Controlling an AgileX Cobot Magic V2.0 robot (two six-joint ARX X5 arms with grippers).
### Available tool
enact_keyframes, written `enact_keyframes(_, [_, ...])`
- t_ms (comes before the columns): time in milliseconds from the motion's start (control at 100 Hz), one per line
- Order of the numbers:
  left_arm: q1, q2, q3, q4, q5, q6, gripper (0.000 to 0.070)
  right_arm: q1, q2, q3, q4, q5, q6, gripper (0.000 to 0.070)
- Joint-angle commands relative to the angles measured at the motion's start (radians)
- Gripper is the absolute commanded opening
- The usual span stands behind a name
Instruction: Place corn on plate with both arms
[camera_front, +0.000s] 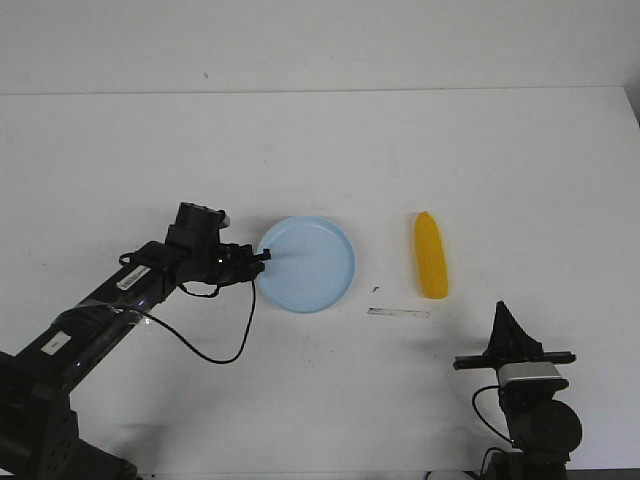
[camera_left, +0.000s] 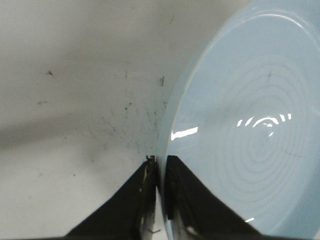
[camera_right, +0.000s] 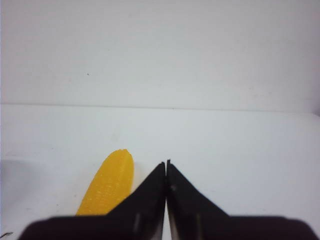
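Observation:
The pale blue plate (camera_front: 310, 265) is near the middle of the white table, with its left rim lifted off the table. My left gripper (camera_front: 262, 257) is shut on the plate's left rim; in the left wrist view the two fingers pinch the rim (camera_left: 161, 162) of the plate (camera_left: 250, 125). The yellow corn (camera_front: 431, 255) lies on the table to the right of the plate, apart from it. My right gripper (camera_front: 503, 315) is shut and empty, near the front edge, below and right of the corn. In the right wrist view the corn (camera_right: 107, 182) lies just beside the shut fingers (camera_right: 166, 164).
A thin pale strip of tape (camera_front: 398, 313) lies on the table between the plate and my right gripper. A small dark speck (camera_front: 375, 289) sits near it. The table's far edge meets a white wall.

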Motion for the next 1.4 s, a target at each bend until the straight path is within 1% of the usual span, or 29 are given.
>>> enact_keyframes(0, [-0.014, 0.021, 0.009, 0.004, -0.014, -0.07, 0.0001, 0.002, 0.001, -0.001, 0.01, 0.0, -0.002, 0.0])
enact_keyframes(110, [-0.037, 0.023, 0.009, 0.0, -0.061, -0.116, 0.0001, 0.002, 0.001, -0.001, 0.01, 0.0, -0.002, 0.0])
enact_keyframes(200, [-0.053, 0.024, 0.009, 0.0, -0.092, -0.135, 0.0001, 0.002, 0.001, -0.001, 0.01, 0.0, -0.002, 0.0])
enact_keyframes(600, [-0.091, 0.061, 0.009, -0.005, -0.081, -0.138, 0.0007, 0.002, 0.001, -0.001, 0.01, 0.0, -0.002, 0.0])
enact_keyframes(660, [-0.09, 0.067, 0.009, -0.006, -0.081, -0.138, 0.0038, 0.002, 0.001, -0.001, 0.01, 0.0, -0.002, 0.0])
enact_keyframes(730, [-0.09, 0.072, 0.009, -0.007, -0.081, -0.138, 0.0128, 0.002, 0.001, -0.001, 0.01, 0.0, -0.002, 0.0])
enact_keyframes(770, [-0.09, 0.073, 0.009, -0.007, -0.081, -0.137, 0.0166, 0.002, 0.001, -0.001, 0.01, 0.0, -0.002, 0.0])
enact_keyframes(830, [-0.09, 0.073, 0.009, -0.006, -0.08, -0.134, 0.0184, 0.002, 0.001, -0.001, 0.01, 0.0, -0.002, 0.0])
enact_keyframes(980, [-0.09, 0.067, 0.009, -0.006, -0.08, -0.12, 0.0184, 0.002, 0.001, -0.001, 0.01, 0.0, -0.002, 0.0])
enact_keyframes(1190, [-0.063, -0.005, 0.009, -0.005, -0.082, -0.056, 0.018, 0.002, 0.001, -0.001, 0.01, 0.0, -0.002, 0.0])
enact_keyframes(1290, [-0.039, -0.055, 0.009, -0.005, -0.109, -0.029, 0.0138, 0.002, 0.001, -0.001, 0.01, 0.0, -0.002, 0.0])
enact_keyframes(1390, [-0.015, -0.111, 0.008, 0.003, -0.171, 0.023, 0.0052, 0.002, 0.001, -0.001, 0.01, 0.0, -0.002, 0.0])
